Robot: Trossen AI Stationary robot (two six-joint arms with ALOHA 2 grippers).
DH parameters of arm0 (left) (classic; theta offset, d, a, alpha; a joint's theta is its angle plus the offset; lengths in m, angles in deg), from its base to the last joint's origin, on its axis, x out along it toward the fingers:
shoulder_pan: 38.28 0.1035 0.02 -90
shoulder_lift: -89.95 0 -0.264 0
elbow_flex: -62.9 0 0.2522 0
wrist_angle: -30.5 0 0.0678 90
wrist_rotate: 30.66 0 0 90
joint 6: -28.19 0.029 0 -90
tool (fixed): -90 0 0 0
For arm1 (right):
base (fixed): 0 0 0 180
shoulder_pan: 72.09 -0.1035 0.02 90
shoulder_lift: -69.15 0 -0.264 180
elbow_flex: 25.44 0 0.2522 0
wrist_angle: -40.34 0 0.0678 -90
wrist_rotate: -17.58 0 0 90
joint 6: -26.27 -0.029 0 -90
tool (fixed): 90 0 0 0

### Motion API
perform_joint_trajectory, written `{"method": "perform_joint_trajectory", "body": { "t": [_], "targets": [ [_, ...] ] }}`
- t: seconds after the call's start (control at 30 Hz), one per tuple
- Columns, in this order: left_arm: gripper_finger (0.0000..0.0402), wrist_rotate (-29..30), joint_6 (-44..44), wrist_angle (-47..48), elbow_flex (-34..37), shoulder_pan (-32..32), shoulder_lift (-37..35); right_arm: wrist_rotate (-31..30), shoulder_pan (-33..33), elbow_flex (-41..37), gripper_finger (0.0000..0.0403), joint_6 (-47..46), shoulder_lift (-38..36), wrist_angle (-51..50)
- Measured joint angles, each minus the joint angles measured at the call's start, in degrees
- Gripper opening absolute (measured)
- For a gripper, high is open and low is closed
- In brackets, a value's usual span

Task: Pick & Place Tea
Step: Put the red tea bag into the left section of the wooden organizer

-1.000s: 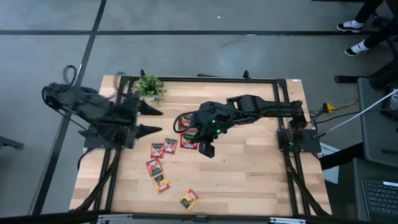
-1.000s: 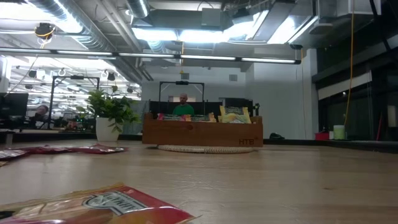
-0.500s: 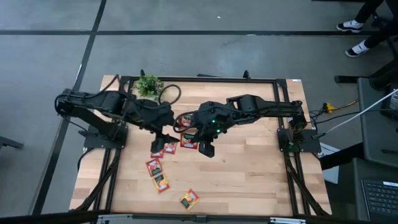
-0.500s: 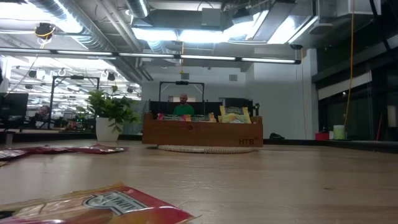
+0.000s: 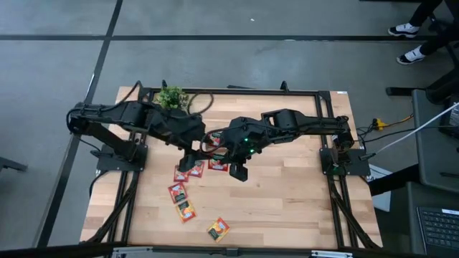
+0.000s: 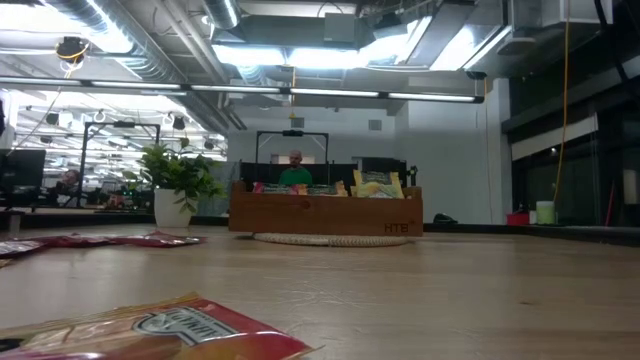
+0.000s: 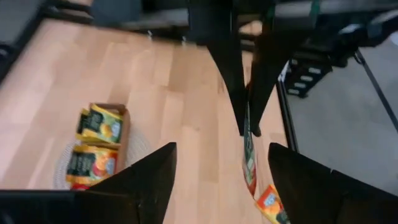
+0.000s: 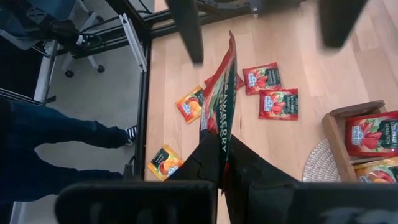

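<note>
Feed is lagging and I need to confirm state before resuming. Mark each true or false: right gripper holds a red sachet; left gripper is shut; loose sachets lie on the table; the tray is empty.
1. The right gripper holds a red sachet. True.
2. The left gripper is shut. False: its fingers are open.
3. Loose sachets lie on the table. True.
4. The tray is empty. False: it holds sachets.

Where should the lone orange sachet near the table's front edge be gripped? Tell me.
The orange sachet lies flat and alone, so probably come straight down with the open left end effector and close across two opposite edges.
</note>
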Motion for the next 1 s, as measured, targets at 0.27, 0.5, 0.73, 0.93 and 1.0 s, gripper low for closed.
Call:
{"method": "perform_joint_trajectory", "body": {
  "t": [0.27, 0.5, 0.73, 0.93, 1.0],
  "targets": [
    [0.0150, -2.4, 2.9, -0.1, 0.1, 0.0, 2.8, -1.1, 0.0, 0.0, 0.0009, 0.2, 0.0, 0.0],
    [0.0010, -3.3, 3.1, -0.2, 0.1, 0.0, 2.5, -1.4, 0.0, 0.0, 0.0009, 0.2, 0.0, 0.0],
    [0.0003, -2.3, 2.6, 0.8, 0.0, -0.3, 2.5, -1.5, 0.0, 0.0, 0.0017, 0.3, 0.0, 0.2],
    [0.0002, 1.8, 2.7, 4.4, 0.0, -0.2, 2.5, -1.2, 0.0, 0.0, 0.0073, -0.1, -0.3, 0.8],
    [0.0002, 3.1, 3.1, 5.4, 0.1, 0.0, 2.5, -1.1, 0.0, 0.0, 0.0093, -0.1, -0.6, 0.8]
  ]
}}
